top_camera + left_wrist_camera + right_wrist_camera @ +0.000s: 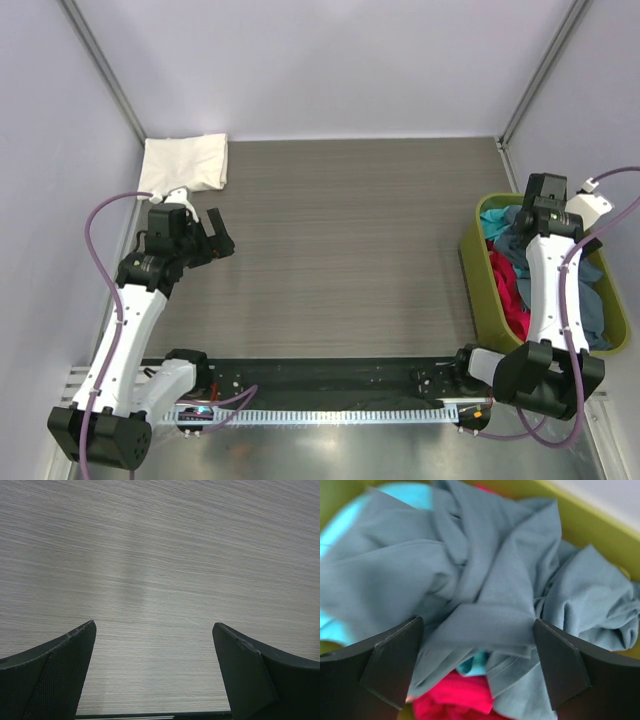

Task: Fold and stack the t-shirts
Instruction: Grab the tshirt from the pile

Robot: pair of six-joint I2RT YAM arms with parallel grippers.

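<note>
Right now the right claw [476, 626] is hanging with its jaws wide apart, gripping nothing, just above the slate-blue t-shirt [470, 575] that is lying crumpled on top of the heap in the olive-green bin [470, 255]. Under that shirt a pink-red t-shirt [452, 697] and a turquoise t-shirt [410, 492] are showing. Across the tabletop [350, 230], the left claw [155, 630] is hovering over bare wood grain, its jaws likewise spread and empty, near the cream-white t-shirt [185, 162], which is lying folded at the far left corner. Judging by this, one shirt is looking finished and is starting the stack, while the others are waiting unfolded in the bin.
</note>
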